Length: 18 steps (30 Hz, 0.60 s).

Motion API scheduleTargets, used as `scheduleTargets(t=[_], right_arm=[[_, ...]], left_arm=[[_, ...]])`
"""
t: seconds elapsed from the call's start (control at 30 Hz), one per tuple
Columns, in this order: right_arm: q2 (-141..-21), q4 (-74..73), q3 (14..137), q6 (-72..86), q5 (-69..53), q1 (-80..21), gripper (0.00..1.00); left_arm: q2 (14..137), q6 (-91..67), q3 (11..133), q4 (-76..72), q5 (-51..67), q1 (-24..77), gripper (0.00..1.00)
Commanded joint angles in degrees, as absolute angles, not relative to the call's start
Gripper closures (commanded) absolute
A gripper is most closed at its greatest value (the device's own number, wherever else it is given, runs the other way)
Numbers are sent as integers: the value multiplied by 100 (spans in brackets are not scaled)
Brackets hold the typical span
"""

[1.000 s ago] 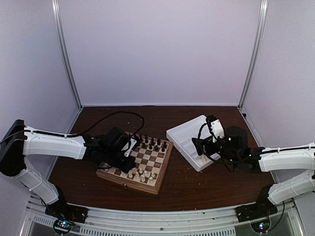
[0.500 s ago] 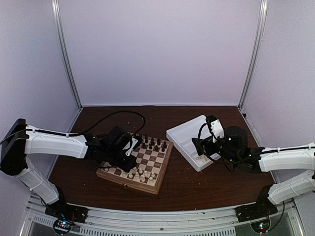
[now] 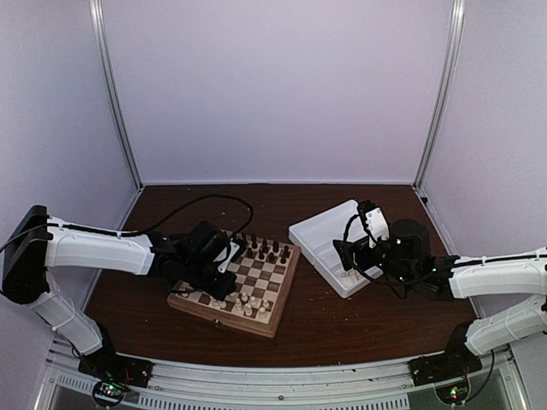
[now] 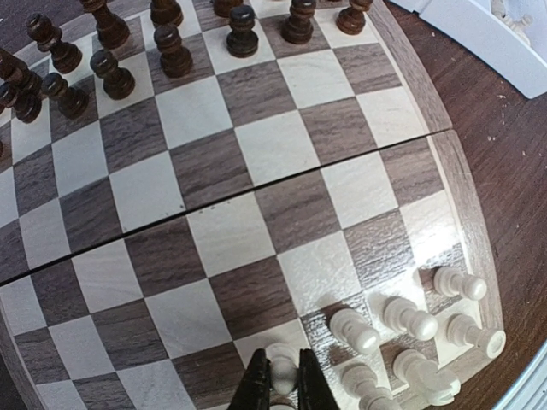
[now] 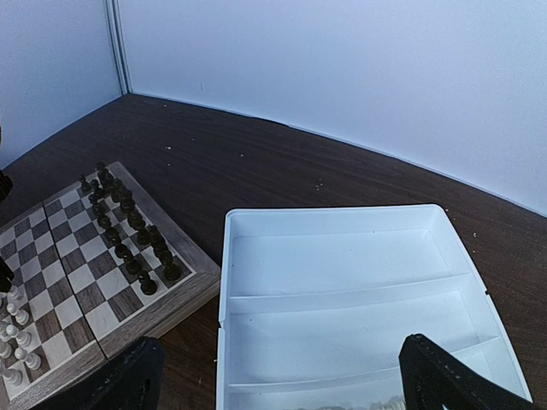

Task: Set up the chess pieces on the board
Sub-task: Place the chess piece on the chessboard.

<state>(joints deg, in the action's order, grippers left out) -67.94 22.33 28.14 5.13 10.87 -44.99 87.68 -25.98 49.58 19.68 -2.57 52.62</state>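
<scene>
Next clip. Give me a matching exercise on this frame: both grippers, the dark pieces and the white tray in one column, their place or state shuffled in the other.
Column one:
1. left gripper
2. right gripper
3. dark pieces
4. white tray

Column two:
A. on the table, beside the board
B. open, above the white tray
C. shut on a cream piece
D. standing in rows on the board's far side

Pairs: 1-C, 2-B, 3-D, 4-A
</scene>
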Motion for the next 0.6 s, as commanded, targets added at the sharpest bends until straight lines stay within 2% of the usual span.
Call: scheduleTargets(t=[0.0,0.47,0.57], right_arm=[[-6842,2254,2881,496,1055,-4482,0],[-6838,2239,2891,501,1044,-4481,0],[-6840,2239,2887,501,1038,-4482,0]], left_arm=[[8896,-2544,5186,1976,-221,5292,92],[8975,-2465,5360,2193,-182,5288,88],[8975,-2452,5370,2209,-193,5289,84]])
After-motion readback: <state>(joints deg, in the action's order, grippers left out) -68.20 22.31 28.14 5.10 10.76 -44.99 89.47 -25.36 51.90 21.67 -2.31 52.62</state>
